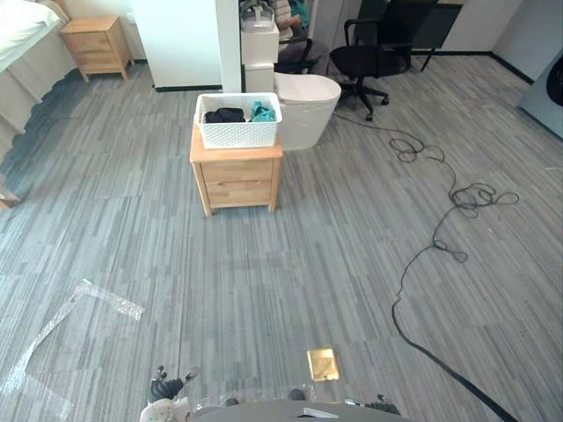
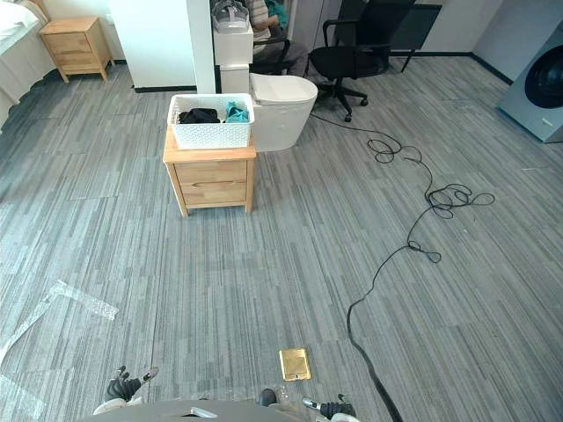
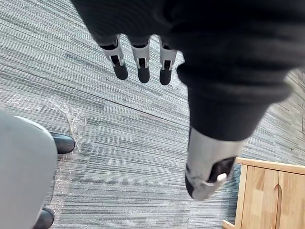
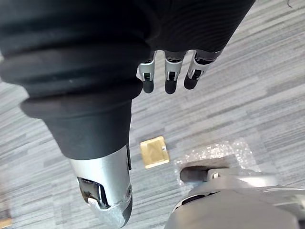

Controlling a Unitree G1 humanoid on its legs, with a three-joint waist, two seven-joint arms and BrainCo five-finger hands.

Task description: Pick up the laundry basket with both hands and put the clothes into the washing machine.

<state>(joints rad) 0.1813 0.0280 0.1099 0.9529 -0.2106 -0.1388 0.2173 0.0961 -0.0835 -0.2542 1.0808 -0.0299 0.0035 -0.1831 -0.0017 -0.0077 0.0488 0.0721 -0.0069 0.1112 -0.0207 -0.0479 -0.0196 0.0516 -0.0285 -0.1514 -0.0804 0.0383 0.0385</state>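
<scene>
Right under the head camera, the left hand (image 1: 161, 387) peeks in at the lower left edge and the right hand (image 2: 334, 408) at the lower right, both low and well apart from everything else. Just ahead of them a brass floor plate (image 1: 323, 364) sits flush in the grey carpet, with strips of clear plastic film (image 1: 88, 303) lying off to the left. Further out, there's the white laundry basket (image 1: 237, 132), standing upright on top of a wooden nightstand (image 1: 237, 180). Inside it are a black garment (image 1: 224, 115) and a teal garment (image 1: 262, 112), side by side. A white toilet (image 1: 308, 105) stands just beside the basket on its right, and a black office chair (image 1: 374, 53) is beyond that. A second nightstand (image 1: 95, 44) is at far left, and the washing machine (image 2: 538, 83) is way over at the right edge, well apart from the basket.

Over to the left wrist view: fingers (image 3: 141, 59) hanging straight over the carpet, thumb (image 3: 205, 176) apart from them, nothing in the grasp. A corner of the nightstand shows past the thumb.

Right wrist view now, and it's the same story: straight fingers (image 4: 169, 71), thumb (image 4: 107, 191) held away, nothing held, and the brass plate on the floor below.
</scene>
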